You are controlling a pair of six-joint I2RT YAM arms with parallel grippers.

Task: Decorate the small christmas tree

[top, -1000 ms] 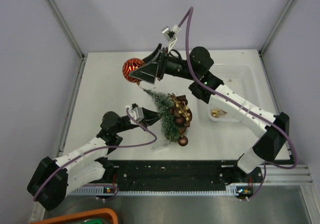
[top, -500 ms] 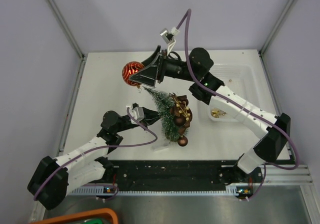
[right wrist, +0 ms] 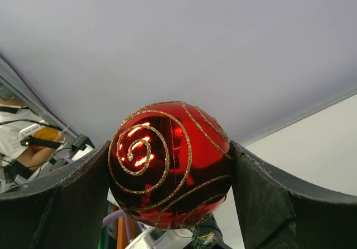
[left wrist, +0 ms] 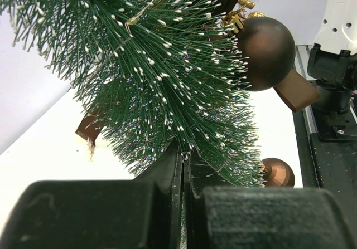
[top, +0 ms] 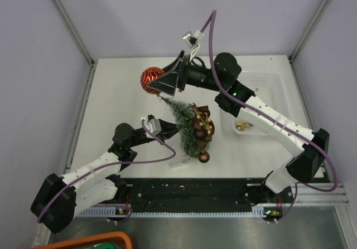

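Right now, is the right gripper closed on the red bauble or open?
Shut on it: in the right wrist view both fingers of the right gripper touch the sides of the red bauble, no gap showing.

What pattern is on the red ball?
The red ball has gold glitter swirls, clearest in the right wrist view.

Red bauble [right wrist: 167, 165]: glossy red, overlaid w/ thin gold glitter spirals & curls. Fingers [right wrist: 262, 204] of right gripper [right wrist: 167, 174] are seen as matte black. Small christmas tree [left wrist: 156, 76]: bristles are coloured dark green, tipped w/ whitish dots. Brown baubles [left wrist: 266, 53] are finished in smooth dark brown, topped w/ gold caps. Table [top: 117, 110] is coloured plain white, no pattern. Cable [top: 209, 29] is sheathed in dull purple.
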